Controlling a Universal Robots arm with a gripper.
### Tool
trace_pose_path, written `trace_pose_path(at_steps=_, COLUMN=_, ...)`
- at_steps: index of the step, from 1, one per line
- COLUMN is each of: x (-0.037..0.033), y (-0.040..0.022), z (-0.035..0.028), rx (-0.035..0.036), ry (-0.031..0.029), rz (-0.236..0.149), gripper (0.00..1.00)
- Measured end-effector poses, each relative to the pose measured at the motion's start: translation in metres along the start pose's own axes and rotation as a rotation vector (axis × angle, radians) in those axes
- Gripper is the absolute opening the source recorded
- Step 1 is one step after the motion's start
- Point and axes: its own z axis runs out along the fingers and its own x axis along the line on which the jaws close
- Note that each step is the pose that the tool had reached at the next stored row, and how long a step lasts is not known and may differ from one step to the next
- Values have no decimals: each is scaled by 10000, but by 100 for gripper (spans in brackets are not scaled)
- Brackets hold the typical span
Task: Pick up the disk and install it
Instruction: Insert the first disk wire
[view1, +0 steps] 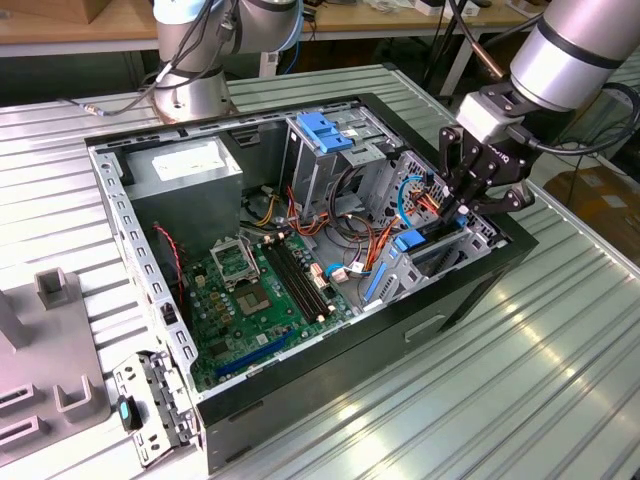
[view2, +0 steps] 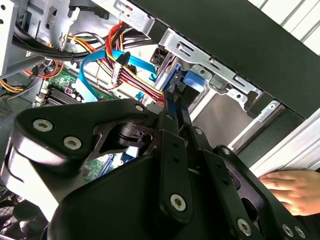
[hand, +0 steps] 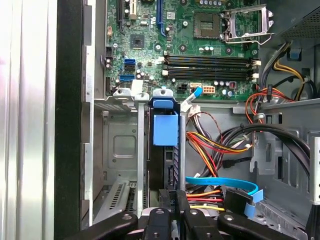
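Observation:
The disk (hand: 164, 131) is a flat dark drive with blue rails and a blue tab, standing on edge in a slot of the drive bay (hand: 120, 150) at the open computer case's front corner. In the exterior view the disk (view1: 412, 243) sits at the case's right end, just below my gripper (view1: 462, 208). My gripper (hand: 177, 196) is shut on the disk's rear edge, with the fingers (view2: 172, 107) pressed close together. The disk's blue tab (view2: 194, 86) shows just beyond the fingertips. Most of the disk's body is hidden inside the bay.
Red, yellow and blue cables (hand: 220, 187) crowd right beside the bay. A grey metal cage with a blue handle (view1: 325, 130) stands at the case's back. The motherboard (view1: 250, 290) lies open. A person's hand (view2: 290, 187) rests outside the case wall. A second arm's base (view1: 195, 90) stands behind.

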Motion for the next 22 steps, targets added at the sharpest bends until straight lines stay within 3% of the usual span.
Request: trace_pose_path(at_steps=22, x=-2, y=0, z=46, rx=0, ry=-4, rz=0, gripper=16)
